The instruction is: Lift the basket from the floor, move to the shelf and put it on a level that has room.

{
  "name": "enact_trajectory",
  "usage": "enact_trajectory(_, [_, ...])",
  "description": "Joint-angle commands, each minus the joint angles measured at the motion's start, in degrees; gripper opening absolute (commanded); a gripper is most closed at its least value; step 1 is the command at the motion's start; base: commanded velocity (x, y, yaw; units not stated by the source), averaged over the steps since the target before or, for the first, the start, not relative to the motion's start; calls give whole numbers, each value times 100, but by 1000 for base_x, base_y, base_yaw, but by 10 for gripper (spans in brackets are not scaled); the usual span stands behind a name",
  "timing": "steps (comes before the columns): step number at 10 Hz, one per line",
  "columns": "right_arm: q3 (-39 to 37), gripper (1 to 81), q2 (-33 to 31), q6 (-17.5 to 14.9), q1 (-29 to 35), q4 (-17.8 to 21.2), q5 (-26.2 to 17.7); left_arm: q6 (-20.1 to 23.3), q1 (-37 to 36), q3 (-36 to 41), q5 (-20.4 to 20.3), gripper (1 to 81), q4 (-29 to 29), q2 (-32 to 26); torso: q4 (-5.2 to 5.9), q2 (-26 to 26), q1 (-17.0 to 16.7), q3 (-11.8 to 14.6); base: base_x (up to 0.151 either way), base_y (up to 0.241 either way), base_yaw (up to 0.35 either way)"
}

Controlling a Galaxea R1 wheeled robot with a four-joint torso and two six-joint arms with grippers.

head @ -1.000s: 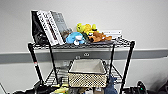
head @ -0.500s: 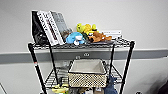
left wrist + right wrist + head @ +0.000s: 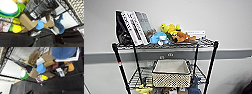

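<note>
— Grippers, both: status?
— Neither wrist view lets me tell whether the fingers are open or closed.
— Largest item first?
— Shelf [image 3: 212, 59], black posts, against the wall. Level [image 3: 139, 77], second from top, carries the basket [image 3: 171, 73], sitting flat. Books [image 3: 135, 27] and plush toys [image 3: 170, 33] are on top.

shelf [image 3: 214, 53], books [image 3: 135, 26], plush toys [image 3: 171, 33], basket [image 3: 171, 73]
</note>
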Motion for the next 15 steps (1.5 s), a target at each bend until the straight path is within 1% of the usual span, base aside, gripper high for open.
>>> enact_trajectory(1, [-547, 811, 363, -23, 77, -352, -152, 104, 97, -585, -101, 811, 161, 442, 0, 0, 0, 0, 0, 0, 0])
enact_trajectory(4, [-1198, 811, 883, -15, -310, -581, -205, 139, 537, -1351, -92, 811, 240, 1067, 0, -2, -2, 2, 0, 0, 0])
enact_trajectory(7, [-1925, 811, 1426, -15, -696, -896, -275, 148, 800, -2078, -14, 811, 310, 1541, 0, -5, -2, 5, 0, 0, 0])
enact_trajectory(9, [-2420, 811, 1762, -15, -943, -1029, -275, 148, 924, -2564, 171, 811, 372, 1832, 0, -5, -2, 7, 0, 0, 0])
enact_trajectory(12, [-2999, 811, 2121, -15, -1250, -1231, -275, 148, 1144, -3397, 250, 811, 459, 2402, 0, -9, -6, 9, 0, 0, 0])
enact_trajectory(14, [-3456, 811, 2385, -23, -1400, -1266, -275, 148, 1337, -3926, 286, 811, 503, 2737, 0, -9, -9, 11, 0, 0, 0])
enact_trajectory(15, [-3693, 811, 2542, -23, -1479, -1380, -275, 157, 1424, -4188, 294, 811, 555, 2921, 0, -9, -9, 13, 0, 0, 0])
